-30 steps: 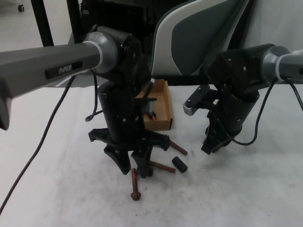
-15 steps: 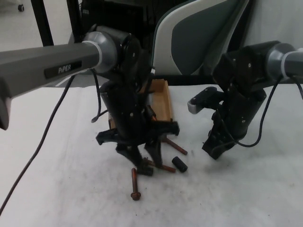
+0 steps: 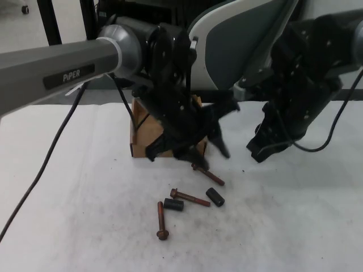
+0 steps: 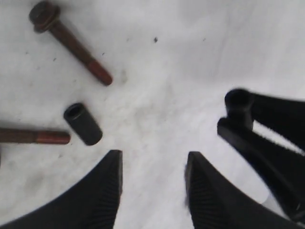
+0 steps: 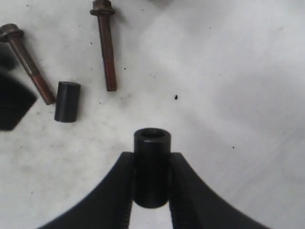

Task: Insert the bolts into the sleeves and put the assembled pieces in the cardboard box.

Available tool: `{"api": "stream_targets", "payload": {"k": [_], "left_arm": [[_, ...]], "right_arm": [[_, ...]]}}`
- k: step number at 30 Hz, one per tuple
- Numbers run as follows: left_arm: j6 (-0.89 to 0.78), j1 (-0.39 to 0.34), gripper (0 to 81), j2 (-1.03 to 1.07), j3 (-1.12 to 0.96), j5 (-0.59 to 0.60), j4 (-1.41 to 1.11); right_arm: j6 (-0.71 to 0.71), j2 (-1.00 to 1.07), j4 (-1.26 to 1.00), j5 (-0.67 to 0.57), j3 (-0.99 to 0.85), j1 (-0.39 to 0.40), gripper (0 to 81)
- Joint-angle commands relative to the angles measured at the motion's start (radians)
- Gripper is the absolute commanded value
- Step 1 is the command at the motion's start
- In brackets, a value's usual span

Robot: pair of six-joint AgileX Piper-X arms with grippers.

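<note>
- I have my right gripper [image 5: 151, 161] clamped on 1 sleeve [image 5: 151, 140].
- My left gripper [image 4: 153, 164] is spread apart, empty.
- 3 bolts [image 3: 190, 197] and 2 loose sleeves [image 3: 215, 196] lie on the bench [image 3: 283, 226] near the cardboard box [image 3: 142, 135].

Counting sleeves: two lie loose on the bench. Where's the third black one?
In the right wrist view, the sleeve sits clamped in the right gripper, over the bench, to the right of the cardboard box.
</note>
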Motion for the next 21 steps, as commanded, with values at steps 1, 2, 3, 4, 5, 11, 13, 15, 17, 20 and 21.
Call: {"api": "stream_targets", "payload": {"k": [1, 2, 3, 4, 5, 11, 13, 15, 17, 20, 21], "left_arm": [[-0.059, 0.007, 40.5, -0.004, -0.003, 0.002, -0.151], [-0.093, 0.008, 40.5, -0.004, -0.003, 0.007, -0.201], [-0.146, 0.008, 40.5, -0.004, -0.003, 0.006, -0.232], [-0.199, 0.008, 40.5, -0.004, -0.003, 0.007, -0.271], [-0.226, 0.008, 40.5, -0.001, -0.003, 0.007, -0.306], [-0.341, 0.008, 40.5, 0.036, -0.003, 0.047, -0.315], [-0.344, 0.008, 40.5, 0.051, -0.003, 0.044, -0.276], [-0.351, 0.008, 40.5, 0.06, -0.003, 0.025, -0.239], [-0.351, 0.008, 40.5, 0.06, -0.003, -0.009, -0.211], [-0.365, 0.008, 38.9, 0.06, -0.003, -0.051, -0.195], [-0.377, 0.008, 36.9, 0.06, -0.003, -0.055, -0.196]], "right_arm": [[0.015, -0.053, 0.017, -0.016, 0.023, -0.026, 0.2], [0.021, -0.068, 0.01, -0.021, 0.046, -0.034, 0.2], [0.028, -0.092, -0.004, -0.024, 0.074, -0.046, 0.2], [0.033, -0.108, -0.017, -0.024, 0.099, -0.055, 0.2], [0.034, -0.131, -0.036, -0.024, 0.132, -0.064, 0.2], [0.063, -0.277, -0.135, -0.097, 0.324, -0.097, 0.2], [0.071, -0.331, -0.143, -0.097, 0.376, -0.096, 0.2], [0.075, -0.376, -0.143, -0.097, 0.419, -0.097, 0.2], [0.074, -0.421, -0.143, -0.097, 0.457, -0.097, 0.2], [0.101, -0.489, -0.143, -0.097, 0.507, -0.097, 0.2], [0.105, -0.506, -0.143, -0.097, 0.523, -0.097, 0.2]]}}
